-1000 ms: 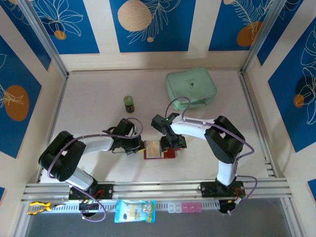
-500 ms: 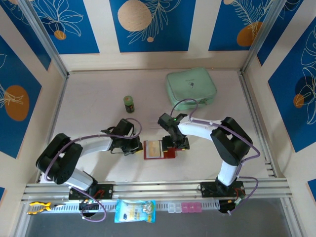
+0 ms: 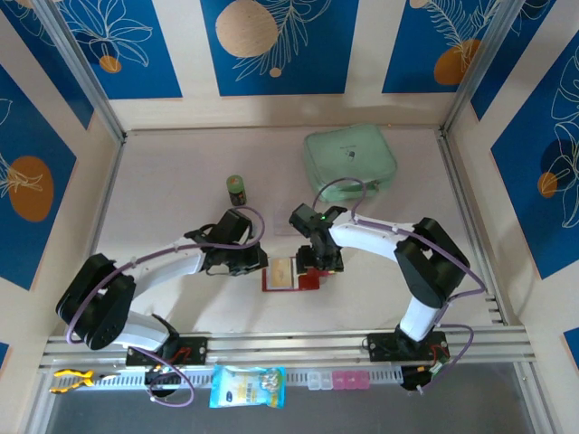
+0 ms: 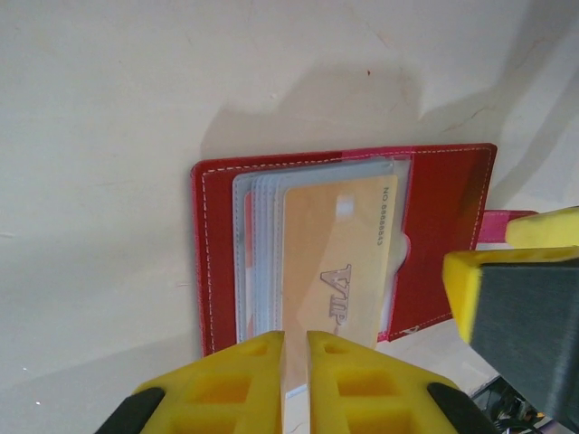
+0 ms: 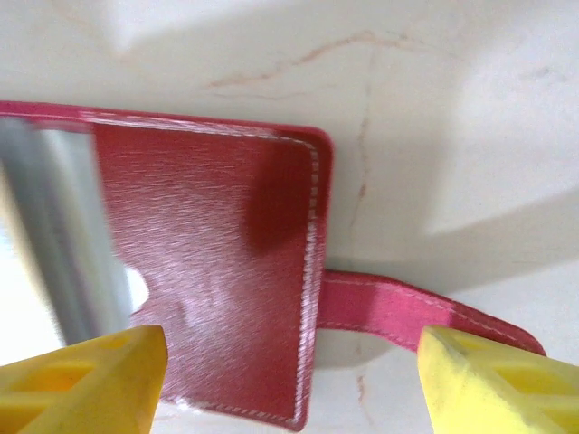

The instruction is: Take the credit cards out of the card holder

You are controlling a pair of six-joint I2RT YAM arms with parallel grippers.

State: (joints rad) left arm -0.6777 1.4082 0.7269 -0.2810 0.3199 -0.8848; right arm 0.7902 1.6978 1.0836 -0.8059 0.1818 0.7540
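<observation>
The red card holder (image 3: 310,280) lies open on the table between both arms. A tan-gold credit card (image 4: 335,262) marked VIP sticks partway out of its clear sleeves (image 4: 258,244). My left gripper (image 4: 295,362) is nearly shut above that card's near edge, at the holder's left side (image 3: 261,262). My right gripper (image 5: 289,384) stands open, low over the holder's right cover (image 5: 217,244), with one finger on each side of the cover's corner and the pinkish snap tab (image 5: 407,312). One of its fingers (image 4: 520,307) also shows in the left wrist view.
A mint-green pouch (image 3: 351,163) lies at the back right and a small green jar (image 3: 236,190) stands behind the left gripper. A metal rail (image 3: 289,346) runs along the near edge, with a blue packet (image 3: 247,386) below it.
My left arm has risen a little, keeping its gripper at the holder's left edge. The right gripper has shifted slightly over the holder's right side.
</observation>
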